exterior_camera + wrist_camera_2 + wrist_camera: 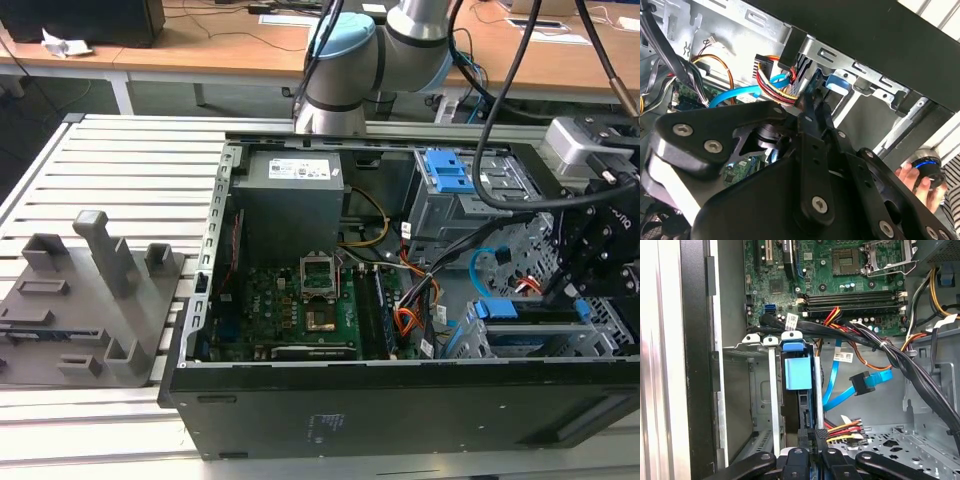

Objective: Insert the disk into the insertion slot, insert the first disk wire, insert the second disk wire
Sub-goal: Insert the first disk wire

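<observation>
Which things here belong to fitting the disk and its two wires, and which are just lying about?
Job in hand: disk, drive cage, red-orange wire, light blue cable, gripper.

Lying about: grey plastic rack, power supply box, circuit board.

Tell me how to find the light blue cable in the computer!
Start at the open black computer case and go to its end at the exterior view's right, by the silver drive cage. Right beside the cage runs the light blue cable, ending in a small dark plug. Its neighbours are round black cables and red-yellow wires; it alone is flat and blue.
</observation>
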Robot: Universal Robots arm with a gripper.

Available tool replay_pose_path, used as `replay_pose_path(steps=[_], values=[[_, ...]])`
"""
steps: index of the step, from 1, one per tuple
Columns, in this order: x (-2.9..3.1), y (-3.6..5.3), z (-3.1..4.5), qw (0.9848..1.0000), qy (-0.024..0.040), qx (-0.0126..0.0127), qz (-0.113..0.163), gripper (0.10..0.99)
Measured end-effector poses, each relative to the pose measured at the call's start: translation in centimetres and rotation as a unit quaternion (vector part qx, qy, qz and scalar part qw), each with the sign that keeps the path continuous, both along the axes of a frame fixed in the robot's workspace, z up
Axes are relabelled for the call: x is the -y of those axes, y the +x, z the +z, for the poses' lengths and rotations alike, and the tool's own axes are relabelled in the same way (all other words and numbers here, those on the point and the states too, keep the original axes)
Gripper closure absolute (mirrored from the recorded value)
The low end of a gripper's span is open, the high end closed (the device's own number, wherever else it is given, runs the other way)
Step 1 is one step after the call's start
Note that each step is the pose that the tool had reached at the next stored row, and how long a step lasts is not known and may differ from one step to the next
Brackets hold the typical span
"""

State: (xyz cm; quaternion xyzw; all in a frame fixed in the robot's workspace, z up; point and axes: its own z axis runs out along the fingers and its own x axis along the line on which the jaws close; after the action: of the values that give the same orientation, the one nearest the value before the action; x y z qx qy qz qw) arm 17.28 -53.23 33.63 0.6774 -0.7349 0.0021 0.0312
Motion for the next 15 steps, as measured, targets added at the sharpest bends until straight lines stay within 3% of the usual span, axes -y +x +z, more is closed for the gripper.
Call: replay_pose_path(steps=[1,3,5,11,15], values=[[-0.01,0.00,0.06,1.0000,-0.0006,-0.0001,0.000,0.851],[0.00,-0.01,0.20,1.0000,-0.0010,0.0000,0.000,0.851],[-0.01,-0.01,1.20,1.0000,-0.0009,0.0000,0.000,0.851],[-0.01,-0.01,3.21,1.0000,-0.0009,-0.0001,0.000,0.851],[-0.01,-0.01,3.38,1.0000,-0.0008,-0.0001,0.000,0.851]])
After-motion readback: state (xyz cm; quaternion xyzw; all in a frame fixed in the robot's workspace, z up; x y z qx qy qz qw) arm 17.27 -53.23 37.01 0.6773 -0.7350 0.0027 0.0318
